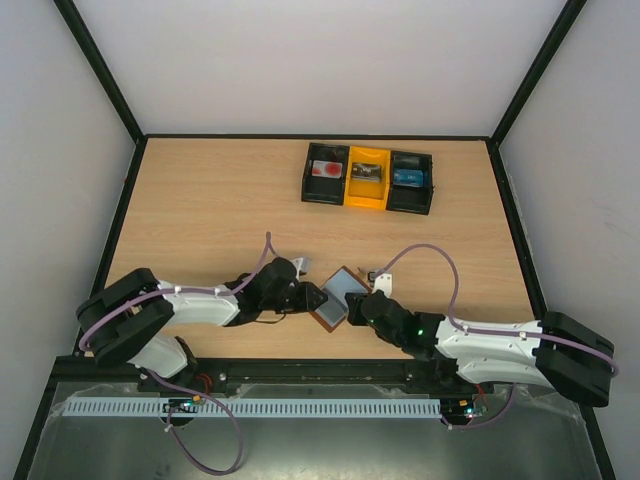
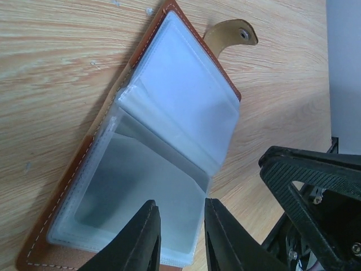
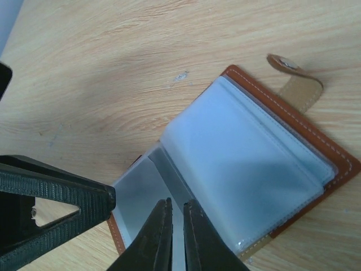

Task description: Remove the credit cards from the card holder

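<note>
Top external view puts the left gripper [image 1: 316,298] at the near-left end of the small brown leather booklet-style card holder [image 1: 335,293]. The holder lies open on the pale wooden table [image 1: 220,220] close to its near edge, between the two arms. Its long axis runs on a slant from near-left to far-right, and the right gripper [image 1: 357,306] crowds its near-right side, so both arms are about equally close.

In the left wrist view, the left fingers [image 2: 144,237] stand a little apart, straddling the free corner of a pale blue-grey clear sleeve [image 2: 186,96]. The gap is wider than the leaf, so I judge them released rather than pinching. The snap tab [image 2: 234,34] lies at the opposite end.

In the right wrist view, the right fingers [image 3: 161,237] are almost together over the fold between the two spread leaves. Whether they nip a leaf I cannot tell.

Every sleeve that shows looks empty. Far across the table, the black-and-yellow three-compartment tray [image 1: 366,204] holds, from left to right, a red-and-white card [image 1: 325,170], a grey card [image 1: 366,172] and a blue card [image 1: 409,177]. The task looks nearly or wholly done. Any remaining card would be under leaves not yet turned, and the right gripper at the fold seems best placed to turn them.
</note>
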